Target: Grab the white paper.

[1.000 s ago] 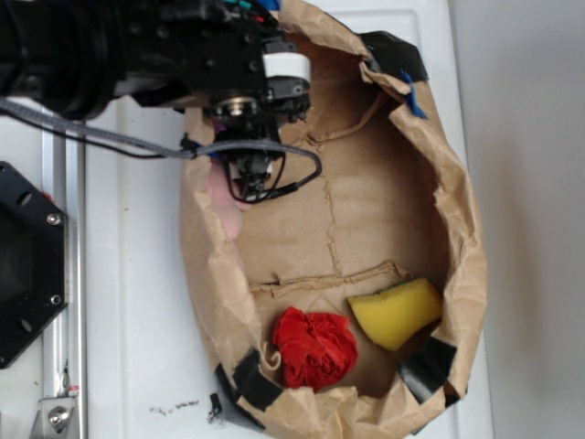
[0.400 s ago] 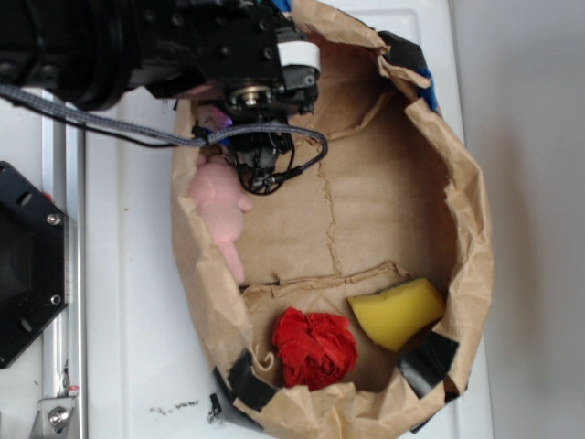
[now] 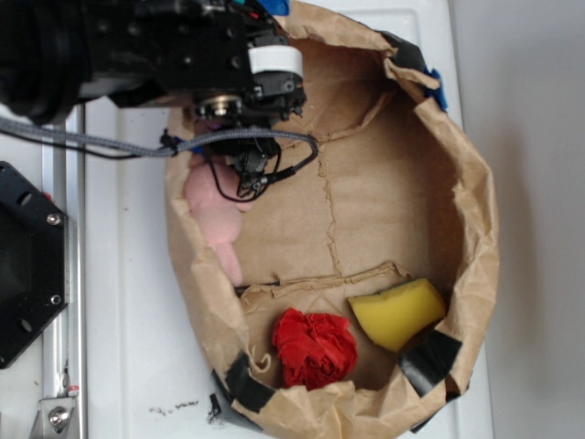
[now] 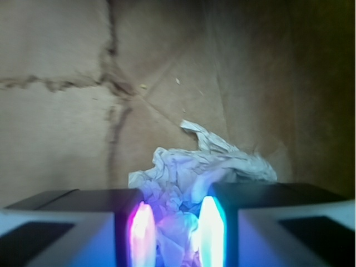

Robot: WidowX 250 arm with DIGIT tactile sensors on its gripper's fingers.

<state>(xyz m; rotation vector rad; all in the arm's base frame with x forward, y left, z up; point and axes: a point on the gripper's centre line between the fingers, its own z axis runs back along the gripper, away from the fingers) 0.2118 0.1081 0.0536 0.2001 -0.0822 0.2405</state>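
The white paper [image 4: 194, 164], an off-white crumpled wad, lies on the brown floor of the paper bag [image 3: 466, 229]. In the wrist view it fills the gap between my two glowing pads [image 4: 143, 231]. My gripper [image 4: 173, 222] is closed on its near part, and the rest sticks out beyond the fingertips. In the exterior view my gripper [image 3: 242, 114] points down into the bag's upper left part. The arm hides the paper there.
A pink plush toy [image 3: 212, 206] lies against the bag's left wall just below the gripper. A red wrinkly wad [image 3: 313, 347] and a yellow sponge [image 3: 395, 313] sit at the bag's lower end. A metal rail [image 3: 64, 274] and black base [image 3: 23, 265] stand at the left.
The arm has shifted a little up and left. The bag's left rim has moved left, and the pink plush toy has come out from under the arm.
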